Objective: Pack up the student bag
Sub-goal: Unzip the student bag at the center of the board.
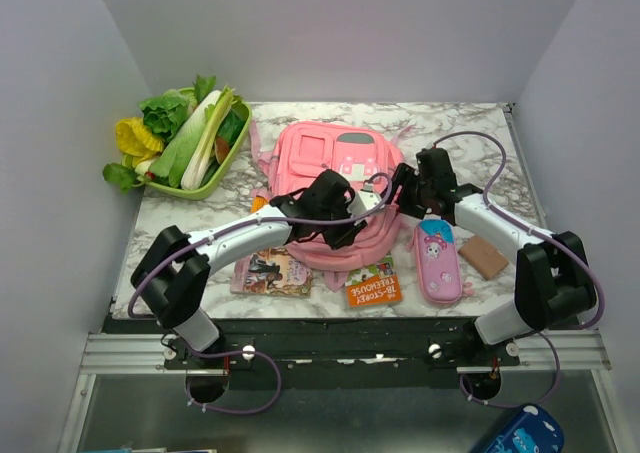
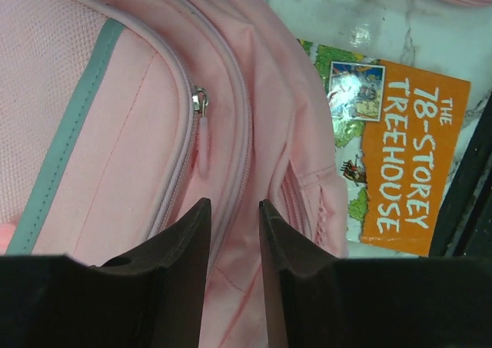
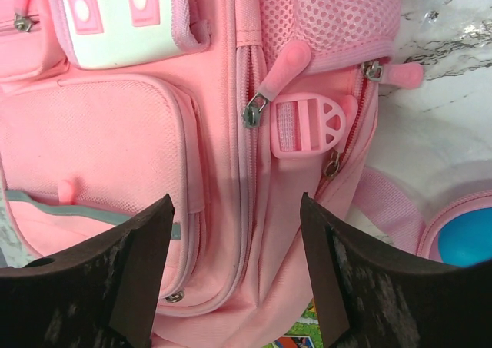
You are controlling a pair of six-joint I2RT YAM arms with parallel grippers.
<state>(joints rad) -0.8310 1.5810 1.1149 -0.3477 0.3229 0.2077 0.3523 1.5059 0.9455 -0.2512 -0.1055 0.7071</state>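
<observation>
The pink student bag [image 1: 325, 163] lies flat in the middle of the marble table, front side up. My left gripper [image 1: 345, 221] hovers over its lower front. In the left wrist view the left gripper [image 2: 233, 210] has a narrow gap with nothing in it, just below a zip pull [image 2: 201, 106] beside the grey strip [image 2: 69, 125]. My right gripper [image 1: 405, 195] is at the bag's right side. In the right wrist view the right gripper [image 3: 237, 206] is wide open and empty over the bag [image 3: 100, 133], near zip pulls [image 3: 257, 106] and a pink buckle [image 3: 307, 125].
An orange book [image 1: 373, 283] lies at the bag's near edge and also shows in the left wrist view [image 2: 403, 156]. A second book [image 1: 272, 271] lies to its left. A pink pencil case [image 1: 438, 261] and a brown block [image 1: 484, 257] lie on the right. A green basket of vegetables [image 1: 190, 138] stands back left.
</observation>
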